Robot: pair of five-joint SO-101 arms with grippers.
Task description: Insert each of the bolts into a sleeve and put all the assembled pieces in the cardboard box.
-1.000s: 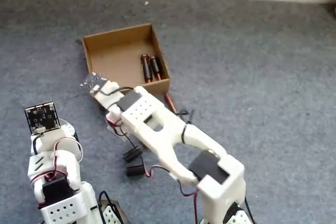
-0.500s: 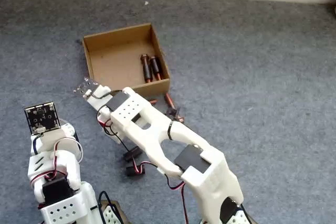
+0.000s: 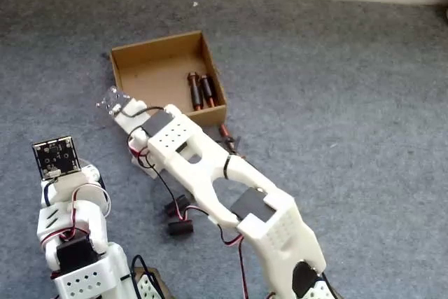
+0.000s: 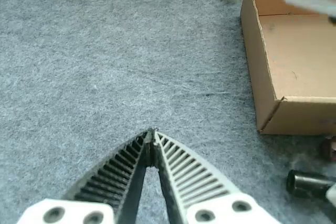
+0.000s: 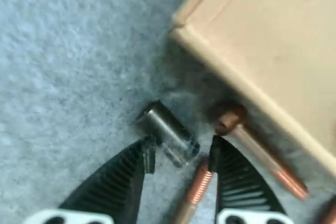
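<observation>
High view: right arm (image 3: 210, 166) stretched forward; right gripper (image 5: 181, 153) half-open, straddling sleeve (image 5: 167, 132) beside cardboard box (image 5: 231, 69) corner; left gripper (image 4: 151, 136) closed, empty.

Right arm (image 3: 203, 166) partly hides bolts (image 3: 225, 131) beside cardboard box (image 3: 212, 115).

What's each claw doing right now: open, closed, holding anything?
Left claw: closed, holding nothing.
Right claw: open, with the end of a dark sleeve between its tips, not gripped.
</observation>
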